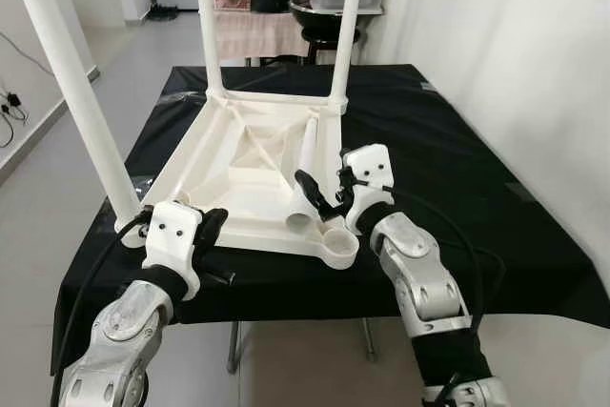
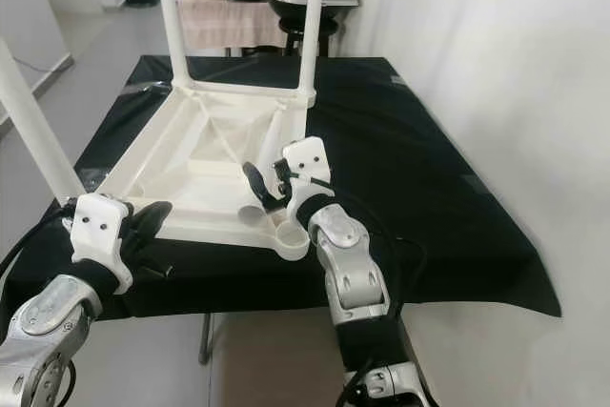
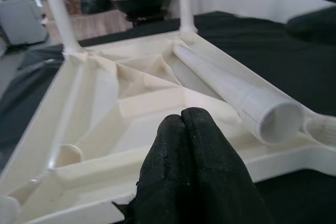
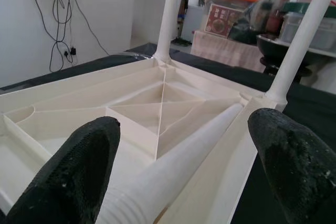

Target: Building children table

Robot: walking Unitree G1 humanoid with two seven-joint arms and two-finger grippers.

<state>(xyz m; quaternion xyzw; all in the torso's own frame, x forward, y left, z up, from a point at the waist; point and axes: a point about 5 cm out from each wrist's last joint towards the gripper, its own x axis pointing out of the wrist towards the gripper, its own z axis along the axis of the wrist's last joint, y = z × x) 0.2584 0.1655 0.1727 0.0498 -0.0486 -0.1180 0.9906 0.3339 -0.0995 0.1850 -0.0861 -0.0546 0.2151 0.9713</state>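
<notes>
Right end effector wide, straddling loose leg mid-frame; left end effector pinched empty. Grip near threads, aim for empty socket.

— What runs out of frame?
— All three standing legs of the upturned children's table are cut by the top edge.
— Anything covered?
— The left gripper hides part of its near rim, and the black cloth hides the table beneath.
</notes>
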